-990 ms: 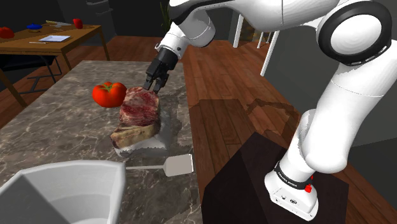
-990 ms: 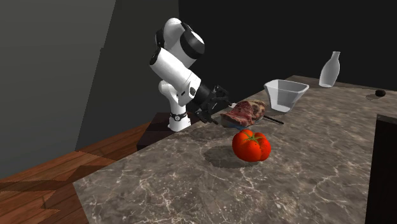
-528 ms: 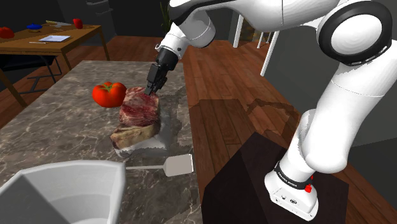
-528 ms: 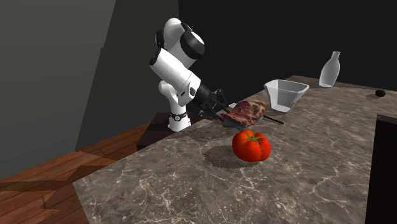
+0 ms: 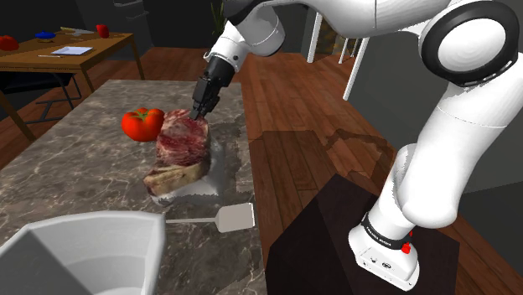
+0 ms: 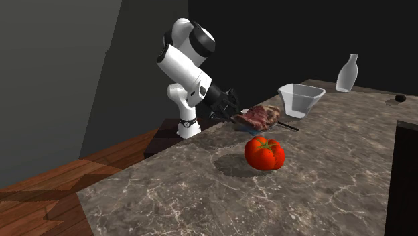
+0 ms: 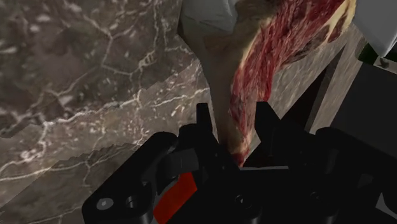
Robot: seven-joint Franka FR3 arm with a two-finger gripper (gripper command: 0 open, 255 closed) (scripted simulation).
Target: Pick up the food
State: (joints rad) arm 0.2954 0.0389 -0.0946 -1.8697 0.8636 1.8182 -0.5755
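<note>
Both fingers [image 7: 205, 127] clamp the steak [image 7: 273, 51] by its thin edge; I want a slow, straight lift, since most of its weight hangs beyond them.

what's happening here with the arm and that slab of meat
A white robot arm has its black jaws shut on the upper edge of a raw steak on a marble counter. The wrist view shows the meat clasped between them. The steak stands tilted, and its lower end does not seem clear of the counter yet. A red tomato sits just beside it, untouched.
</note>
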